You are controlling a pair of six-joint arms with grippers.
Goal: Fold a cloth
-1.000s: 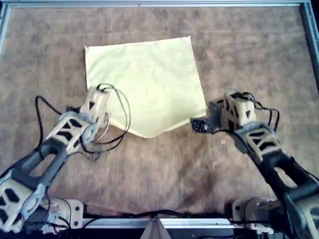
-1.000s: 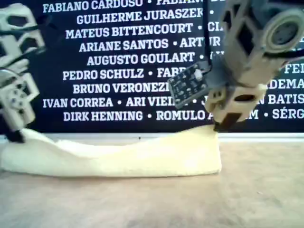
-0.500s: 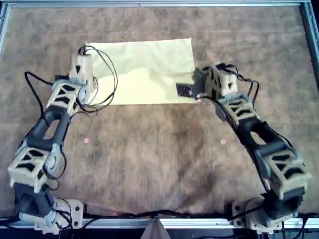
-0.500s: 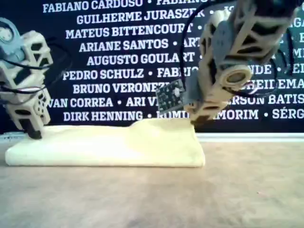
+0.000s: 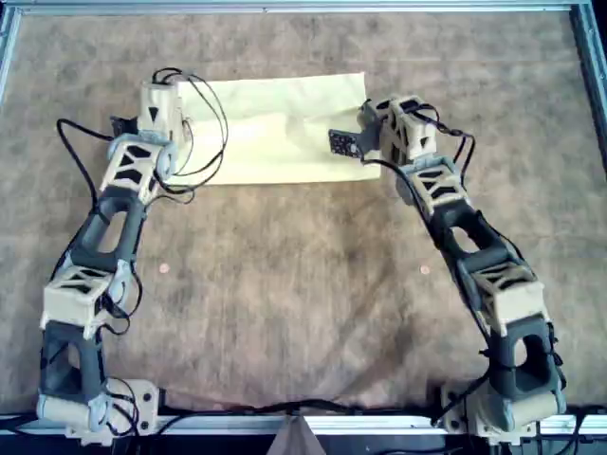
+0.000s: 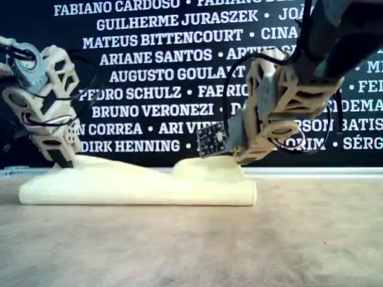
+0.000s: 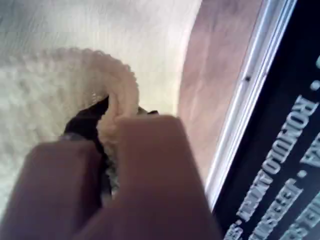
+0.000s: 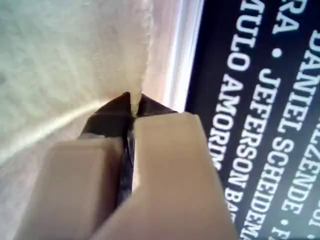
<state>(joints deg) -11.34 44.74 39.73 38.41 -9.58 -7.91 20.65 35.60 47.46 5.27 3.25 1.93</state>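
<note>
While the thin pale-yellow fabric cloth (image 5: 275, 128) lies folded into a long doubled band on the mottled brown table (image 5: 303, 284), we see both arms reaching over it, one at each end. In the overhead view the cloth sits toward the far edge of the table, its folded edge facing the arm bases.

Our left hand (image 7: 107, 122) is pinched together on a rolled, bunched edge of the cloth, at the end that lies on the overhead view's left; there the beige arm (image 5: 104, 237) stretches from its base up to that end of the cloth.

Our right hand (image 8: 131, 107) is clamped on a thin edge of the cloth, at the opposite end. In the exterior view this hand (image 6: 236, 158) sits just above a raised hump of the cloth (image 6: 137, 185), and a small dark circuit board (image 6: 210, 139) hangs beside it.

Behind the cloth stands a dark banner with white names (image 6: 155, 54).
</note>
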